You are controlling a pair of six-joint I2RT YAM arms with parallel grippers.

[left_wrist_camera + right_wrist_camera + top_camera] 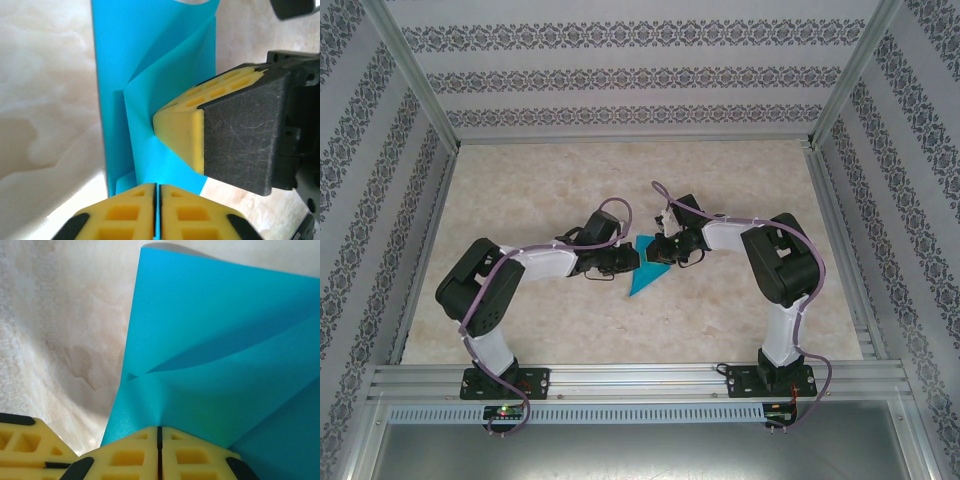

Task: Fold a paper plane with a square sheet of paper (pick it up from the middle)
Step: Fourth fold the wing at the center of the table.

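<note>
Paper plane (pixel 647 270), part-folded teal sheet, was clamped between both claws at mid-table. Left gripper (pixel 156 192): yellow pads pressed together, paper's lower edge caught in seam. Right gripper (pixel 159 432): pads likewise closed on paper edge, creased layers fanning away beyond. Its tip pinched fold just past left pads. Pointed end ran out from claws toward arm bases, over marbled table (pixel 740 190).

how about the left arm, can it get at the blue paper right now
likely yes: the left gripper is at the edge of the paper with its fingers closed on it. the right gripper pinches a fold beside it, not in its way
</note>
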